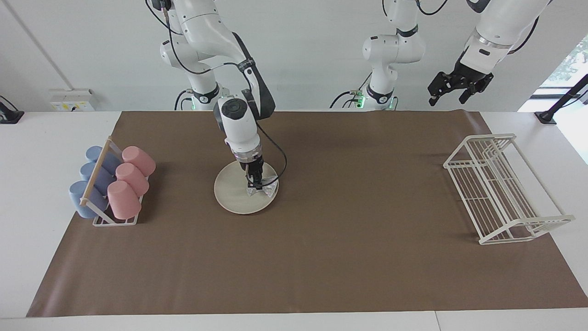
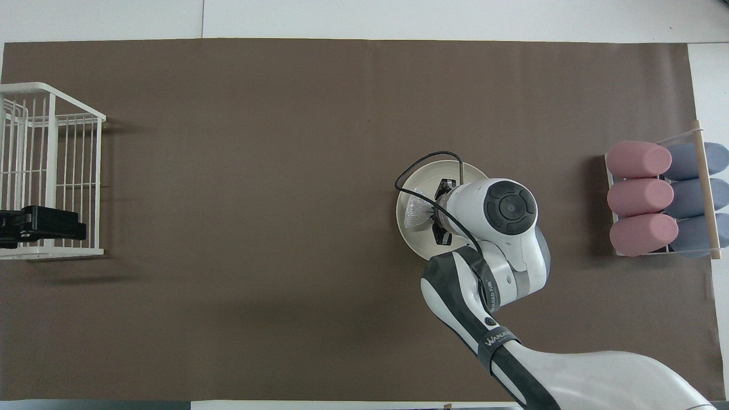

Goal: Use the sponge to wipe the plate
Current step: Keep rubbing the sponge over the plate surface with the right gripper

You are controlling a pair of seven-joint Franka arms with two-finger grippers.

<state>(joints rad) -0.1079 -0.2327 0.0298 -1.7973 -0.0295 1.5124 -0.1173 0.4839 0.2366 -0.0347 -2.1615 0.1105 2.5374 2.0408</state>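
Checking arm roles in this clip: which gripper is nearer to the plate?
Right. The right gripper is down on the plate, shut on the sponge near the rim. The left gripper waits, raised at its own end, by the white wire rack.

One camera is sitting high across the table from the robots, facing them and looking down at a moderate slant, so both arm bases are showing at 12 o'clock against the white wall. The other is hanging high above the robots' own end, looking steeply down and forward, with the arm entering from 5 o'clock. Both are standing well back, taking in nearly the whole brown mat [image 1: 321, 257] [image 2: 285, 142]. Both are sharing the mat, the plate [image 1: 232, 195] [image 2: 411, 242], the cup rack [image 1: 98, 184] [image 2: 703, 171] and the white wire rack [image 1: 500, 193] [image 2: 51, 171], turned half a turn between them: the cup rack is lying at 9 o'clock in the facing view and at 3 o'clock in the overhead view.
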